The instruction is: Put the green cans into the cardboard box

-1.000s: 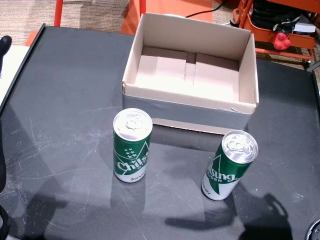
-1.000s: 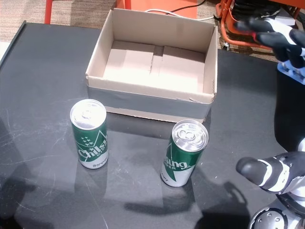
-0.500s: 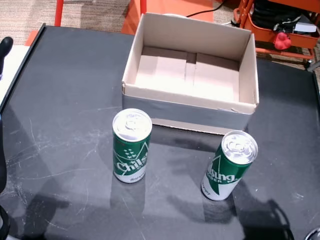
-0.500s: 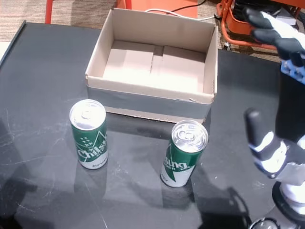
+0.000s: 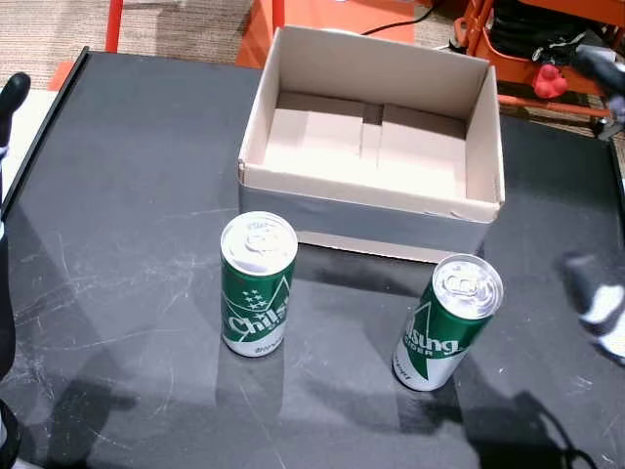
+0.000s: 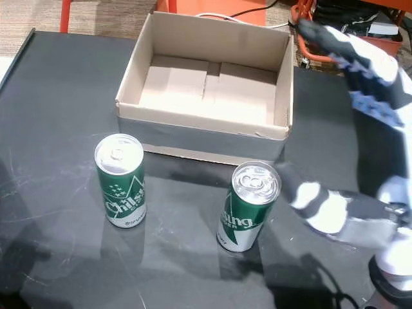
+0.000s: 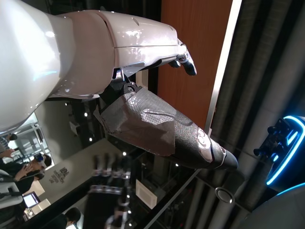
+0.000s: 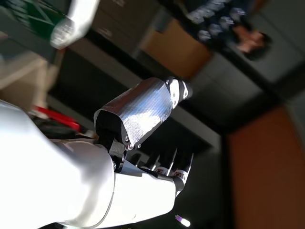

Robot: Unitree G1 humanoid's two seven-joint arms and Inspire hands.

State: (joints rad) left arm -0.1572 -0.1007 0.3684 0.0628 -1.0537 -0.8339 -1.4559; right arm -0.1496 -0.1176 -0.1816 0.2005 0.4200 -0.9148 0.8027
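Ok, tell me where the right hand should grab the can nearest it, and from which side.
Wrap the mid-body of the right can, coming from its right side. It stands upright and apart from the cardboard box, and the right hand is still higher up, off to its right, open.

Counter (image 5: 127, 176): dark, matte top, fine pale scratches, mostly toward near-left area.

Cardboard box (image 5: 376, 147) sits directly on it, open top, inner flaps folded flat, grey tape band along front wall. Seen in both head views.

Two green cans upright on counter, both in front of box, well apart from each other:
- left can (image 5: 258, 283) just before box's front left corner
- right can (image 5: 449, 321) before box's front right corner, slightly nearer camera

Neither can touches box.
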